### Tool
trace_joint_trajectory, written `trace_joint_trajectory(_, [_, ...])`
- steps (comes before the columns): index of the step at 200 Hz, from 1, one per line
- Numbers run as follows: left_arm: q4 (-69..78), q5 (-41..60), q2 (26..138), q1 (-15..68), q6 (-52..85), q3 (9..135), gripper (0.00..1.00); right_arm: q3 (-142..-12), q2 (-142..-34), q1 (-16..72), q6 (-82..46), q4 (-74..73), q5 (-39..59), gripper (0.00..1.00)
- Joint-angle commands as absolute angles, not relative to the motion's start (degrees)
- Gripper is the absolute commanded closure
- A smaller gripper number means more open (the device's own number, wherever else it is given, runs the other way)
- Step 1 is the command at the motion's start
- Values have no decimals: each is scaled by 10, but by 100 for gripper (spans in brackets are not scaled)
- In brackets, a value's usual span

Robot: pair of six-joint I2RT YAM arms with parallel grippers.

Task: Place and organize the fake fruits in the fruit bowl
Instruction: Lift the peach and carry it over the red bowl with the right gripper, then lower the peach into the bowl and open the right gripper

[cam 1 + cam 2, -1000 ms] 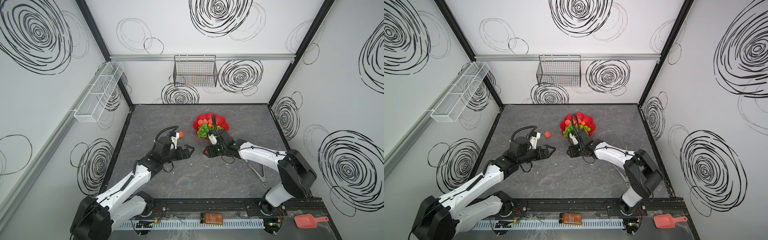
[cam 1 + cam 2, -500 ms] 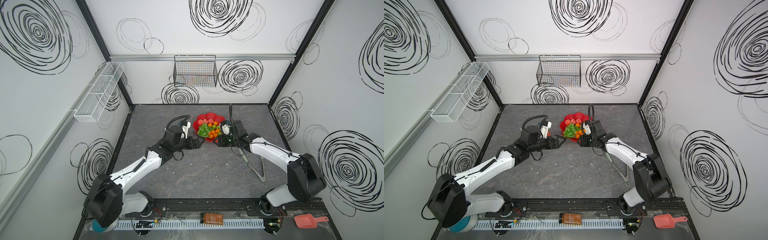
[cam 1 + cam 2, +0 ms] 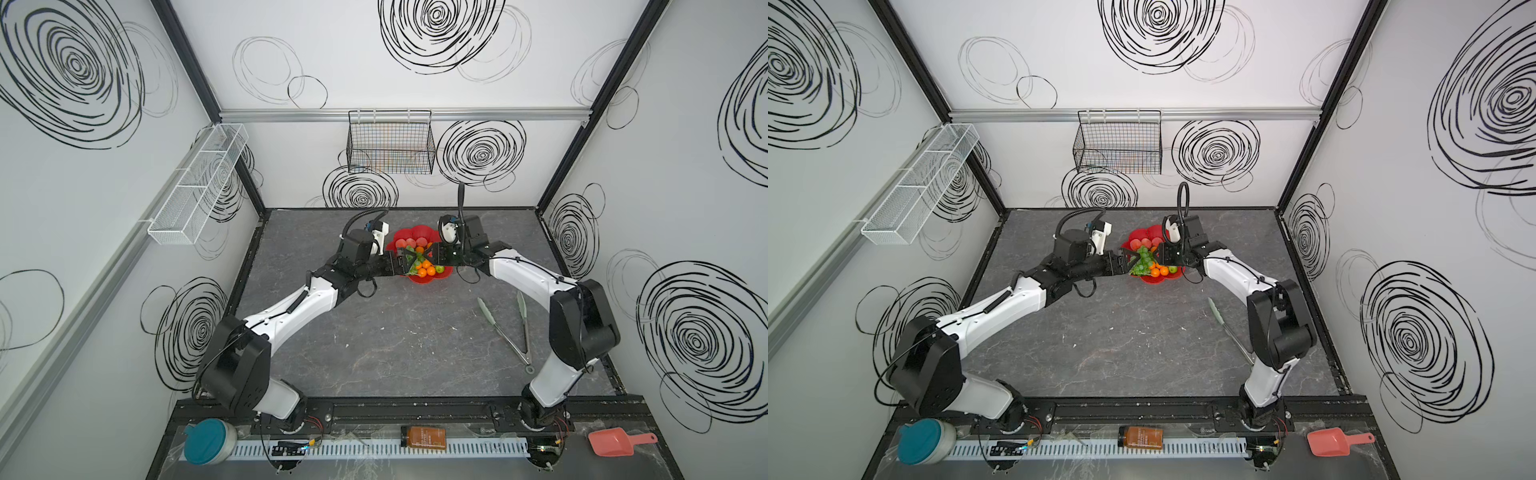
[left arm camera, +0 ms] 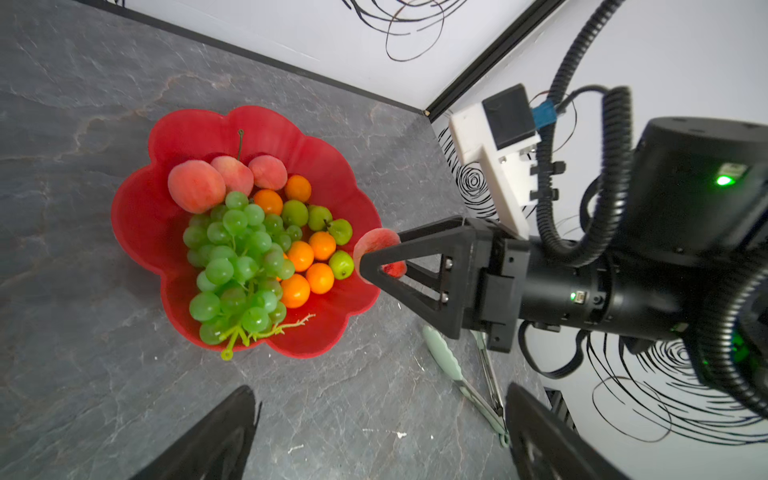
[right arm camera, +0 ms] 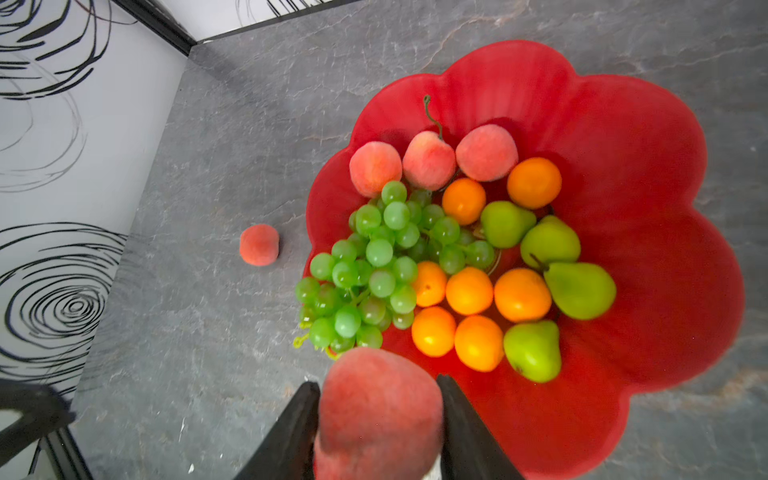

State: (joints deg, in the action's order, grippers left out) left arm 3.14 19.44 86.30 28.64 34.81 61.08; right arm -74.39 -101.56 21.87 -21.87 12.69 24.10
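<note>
The red flower-shaped fruit bowl point(image 3: 424, 231) point(image 3: 1155, 279) point(image 4: 195, 124) point(image 5: 623, 137) sits at the back middle of the table. In it lie three peaches point(image 5: 428, 160), a bunch of green grapes point(image 5: 374, 266), several oranges point(image 5: 469, 291) and small green fruits point(image 5: 577, 289). My right gripper point(image 5: 378, 415) point(image 4: 374, 266) point(image 3: 432, 257) is shut on a pinkish-red peach point(image 5: 378, 407) point(image 4: 376, 245) over the bowl's right edge. My left gripper point(image 4: 374, 436) point(image 3: 409, 259) point(image 3: 1133, 259) hangs open and empty over the bowl's left side. Another peach point(image 5: 259, 245) lies on the table left of the bowl, hidden in both top views.
Pale-green tongs point(image 3: 503, 328) point(image 4: 449, 361) lie on the table front right of the bowl. A black wire basket point(image 3: 390, 143) hangs on the back wall and a white wire shelf point(image 3: 199, 183) on the left wall. A pink scoop point(image 3: 619, 442) lies in front of the rail.
Both grippers have moved back from in front of the bowl to over it, the left to its left side, the right round to its right edge. Neither has changed its opening.
</note>
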Motion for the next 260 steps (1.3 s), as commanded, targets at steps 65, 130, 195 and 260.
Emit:
trace_joint_trajectory(65, [72, 227, 949, 237, 339, 680, 4, -982, -1205, 204, -210, 197, 185, 57])
trace_joint_trajectory(130, [73, 253, 972, 223, 341, 682, 4, -1147, -1330, 204, -192, 261, 177, 57])
trace_joint_trajectory(195, [75, 260, 972, 216, 343, 680, 4, -1215, -1389, 203, -172, 281, 174, 55])
trace_joint_trajectory(260, [73, 261, 969, 213, 342, 681, 4, -1224, -1395, 204, -167, 282, 171, 46])
